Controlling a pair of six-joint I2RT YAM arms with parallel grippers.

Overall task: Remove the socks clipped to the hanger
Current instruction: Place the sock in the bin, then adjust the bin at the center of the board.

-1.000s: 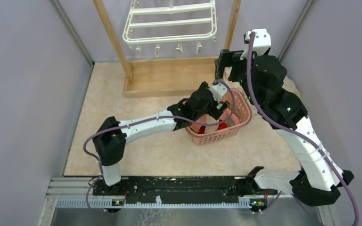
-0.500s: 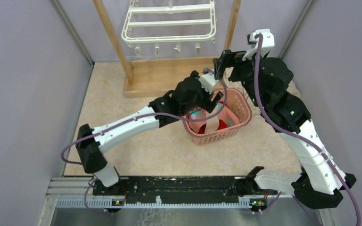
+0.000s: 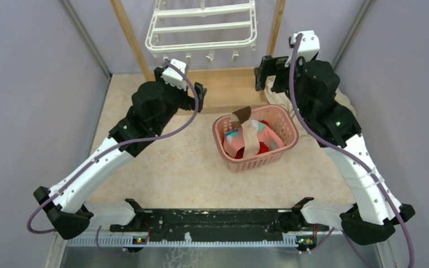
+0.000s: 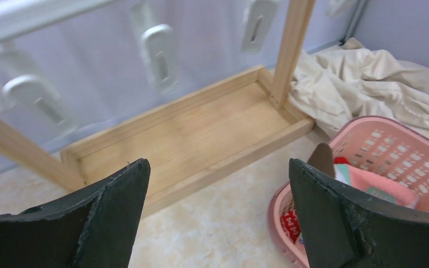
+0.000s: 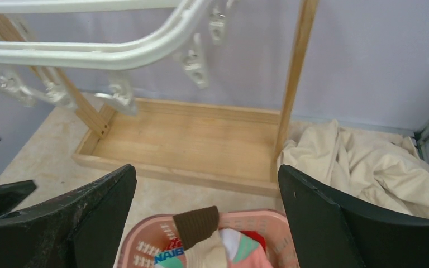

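**Counter check: hanger clips hanging bare**

Beige counter (image 3: 190, 173) is carrying a pink basket (image 3: 257, 163) between the two arms. The socks (image 3: 249, 137) are lying heaped in it, and a beige one with a brown cuff is draping across the top. Behind the basket, the white hanger (image 3: 201, 27) is hanging inside a wooden frame (image 3: 128, 39), and all the clips (image 3: 211, 56) in view are dangling bare. The left tool (image 4: 218, 184) and right tool (image 5: 206, 173) are both hovering below the hanger with fingers spread apart, gripping nothing. Removal is looking complete or nearly so, though the far bars are lying outside the pictures. To finish well:

- Be scanning each clip row with the wrist cameras.
- Be approaching any leftover sock from underneath.
- Be pinching just under its clip and pulling straight down.
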